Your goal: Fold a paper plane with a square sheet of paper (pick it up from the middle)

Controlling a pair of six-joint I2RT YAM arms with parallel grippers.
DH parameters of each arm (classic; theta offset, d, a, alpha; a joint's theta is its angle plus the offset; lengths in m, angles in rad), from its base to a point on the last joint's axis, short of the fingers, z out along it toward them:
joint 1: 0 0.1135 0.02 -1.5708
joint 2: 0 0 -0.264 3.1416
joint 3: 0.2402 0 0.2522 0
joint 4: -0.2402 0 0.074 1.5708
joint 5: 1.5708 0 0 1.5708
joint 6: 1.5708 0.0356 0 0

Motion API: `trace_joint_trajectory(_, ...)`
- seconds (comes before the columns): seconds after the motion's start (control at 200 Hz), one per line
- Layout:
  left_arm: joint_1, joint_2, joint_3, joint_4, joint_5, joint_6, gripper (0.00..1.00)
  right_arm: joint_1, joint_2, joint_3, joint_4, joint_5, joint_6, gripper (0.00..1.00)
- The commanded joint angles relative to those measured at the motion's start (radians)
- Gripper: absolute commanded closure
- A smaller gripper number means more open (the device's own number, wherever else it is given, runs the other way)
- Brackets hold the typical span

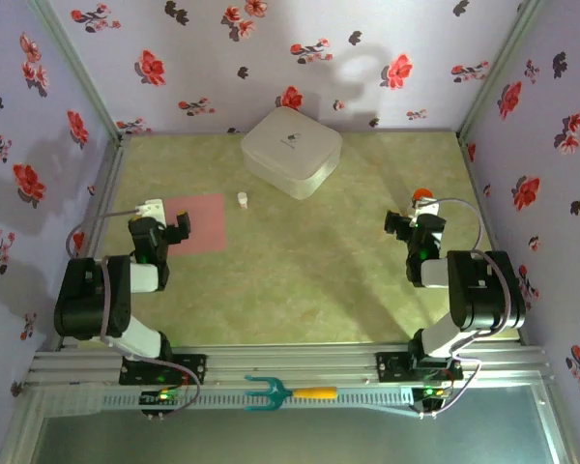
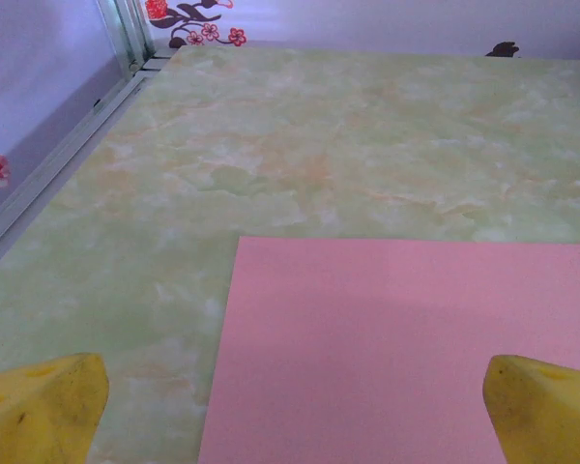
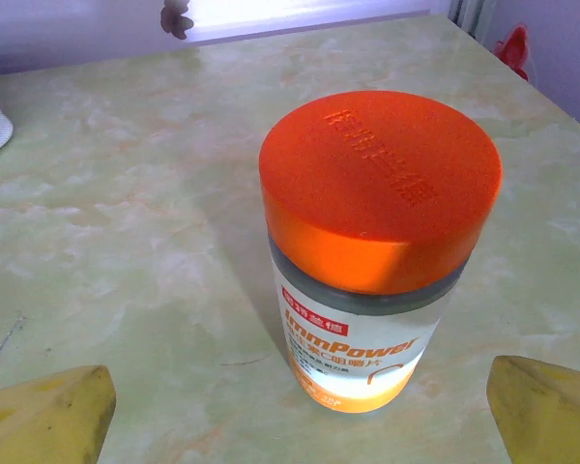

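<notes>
I am working on the first step: getting hold of the sheet (image 1: 205, 222) (image 2: 406, 348) before making any fold. It is lying flat and unfolded on the left side of the desk (image 1: 300, 280), well apart from the white box (image 1: 291, 150) at the back. My left gripper (image 1: 180, 228) (image 2: 292, 411) is hanging over the sheet's left part, released and empty. In the wrist view the pink surface is running ahead of and between my yellow fingertips (image 2: 39, 411). I cannot tell how high above it I am.

Next, I judge, I am going to need to shift toward the sheet's middle, come down and pinch there. That looks tricky, since thin flat paper gives little to catch.

My right gripper (image 1: 398, 222) (image 3: 295, 406) is likewise standing released and empty, facing the bottle (image 1: 422, 196) (image 3: 377, 242) on the right.
</notes>
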Motion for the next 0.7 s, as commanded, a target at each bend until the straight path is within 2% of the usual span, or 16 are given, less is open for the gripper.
trace_joint_trajectory(0.0,-0.001,0.003,0.013,0.010,0.000,-0.003,0.00,-0.001,0.000,0.018,0.003,-0.012,0.018,0.01)
trace_joint_trajectory(0.15,-0.001,0.004,0.015,0.006,0.003,-0.003,0.00,-0.001,0.000,0.020,0.003,-0.010,0.020,0.01)
trace_joint_trajectory(0.305,-0.001,0.006,0.033,-0.029,0.075,0.038,0.00,-0.001,0.004,0.022,-0.001,-0.010,0.024,0.01)
trace_joint_trajectory(0.695,-0.001,0.004,0.033,-0.029,0.076,0.038,0.00,-0.001,0.003,0.020,0.003,-0.009,0.022,0.01)
